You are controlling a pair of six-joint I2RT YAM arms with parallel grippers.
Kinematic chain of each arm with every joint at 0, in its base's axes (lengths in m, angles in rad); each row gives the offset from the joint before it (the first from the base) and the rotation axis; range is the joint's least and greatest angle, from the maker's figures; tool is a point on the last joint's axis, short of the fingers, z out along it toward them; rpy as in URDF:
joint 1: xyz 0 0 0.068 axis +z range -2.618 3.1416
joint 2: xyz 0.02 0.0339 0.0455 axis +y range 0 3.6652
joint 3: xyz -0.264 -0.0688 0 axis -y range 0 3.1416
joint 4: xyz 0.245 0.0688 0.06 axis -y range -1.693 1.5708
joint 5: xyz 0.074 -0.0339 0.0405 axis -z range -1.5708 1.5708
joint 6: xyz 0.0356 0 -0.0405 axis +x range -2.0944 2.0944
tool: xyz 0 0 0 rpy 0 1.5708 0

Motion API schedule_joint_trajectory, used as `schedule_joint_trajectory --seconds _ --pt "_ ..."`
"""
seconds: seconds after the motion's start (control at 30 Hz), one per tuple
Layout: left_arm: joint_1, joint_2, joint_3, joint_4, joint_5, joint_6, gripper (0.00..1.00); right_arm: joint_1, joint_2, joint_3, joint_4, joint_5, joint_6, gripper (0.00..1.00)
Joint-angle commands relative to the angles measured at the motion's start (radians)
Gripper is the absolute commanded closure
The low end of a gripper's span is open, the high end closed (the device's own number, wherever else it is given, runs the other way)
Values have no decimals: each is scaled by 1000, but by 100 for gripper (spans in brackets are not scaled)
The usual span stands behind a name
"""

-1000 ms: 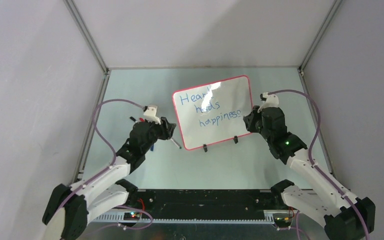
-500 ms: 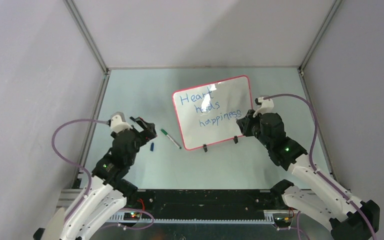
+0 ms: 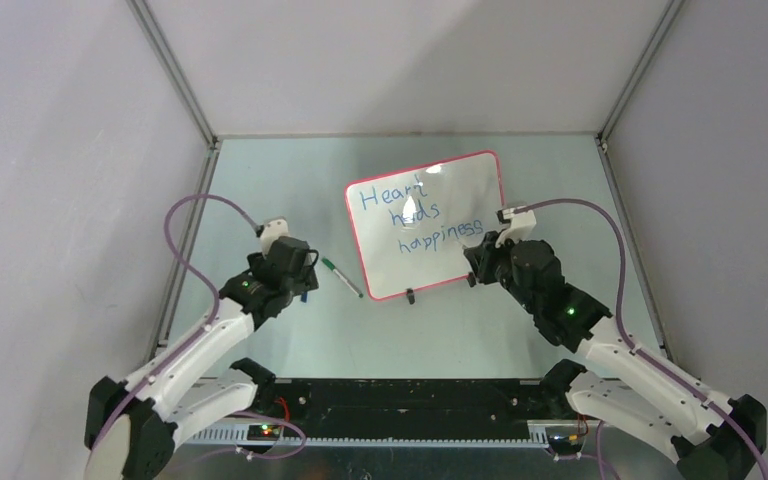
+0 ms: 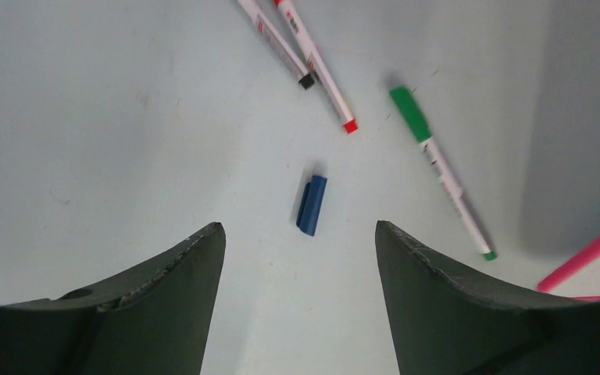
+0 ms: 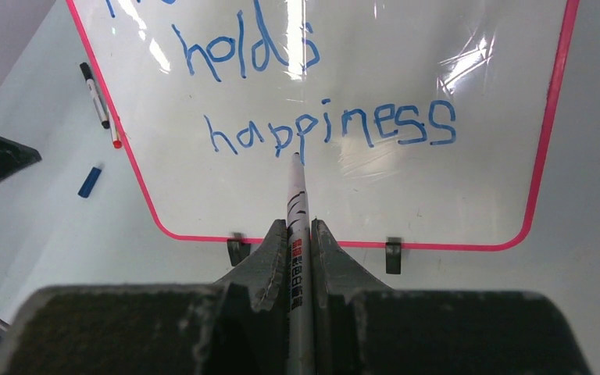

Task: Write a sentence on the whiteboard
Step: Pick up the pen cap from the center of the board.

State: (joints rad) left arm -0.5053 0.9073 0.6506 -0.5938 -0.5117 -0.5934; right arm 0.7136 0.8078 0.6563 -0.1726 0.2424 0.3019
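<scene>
Sentence (image 5: pixel 336 129) looks complete on the whiteboard (image 5: pixel 476 180) standing mid-table; right gripper (image 5: pixel 293 228) is clamped on the marker (image 5: pixel 296 187), left gripper (image 4: pixel 298 234) jaws apart over the blue cap (image 4: pixel 311 205), so next probably comes capping, which needs that cap grasped.

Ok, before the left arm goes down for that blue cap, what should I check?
1. Sentence on the whiteboard, three lines written: ok.
2. Right gripper shut on the marker: ok.
3. Marker tip clear of the board: cannot tell.
4. Left gripper open, nothing in it: ok.
5. Blue cap lying free on the table, in line between the open jaws: ok.
6. Green marker apart from the cap: ok.
</scene>
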Motion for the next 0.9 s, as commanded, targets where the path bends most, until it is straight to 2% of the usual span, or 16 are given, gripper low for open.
schedule_joint_trajectory --seconds 0.0,0.17,0.4,0.7,0.87 --pt "4 74 -9 59 34 57 26 11 -39 -20 65 26 -9 100" --pt "7 170 3 102 96 110 32 19 -41 -26 70 11 -5 100" --pt "59 318 32 110 166 116 35 23 -49 -29 70 15 -3 100" --pt "105 443 51 150 201 126 43 25 -67 -44 87 0 -14 100" --pt "138 492 69 162 233 144 55 27 -61 -44 91 6 -15 100"
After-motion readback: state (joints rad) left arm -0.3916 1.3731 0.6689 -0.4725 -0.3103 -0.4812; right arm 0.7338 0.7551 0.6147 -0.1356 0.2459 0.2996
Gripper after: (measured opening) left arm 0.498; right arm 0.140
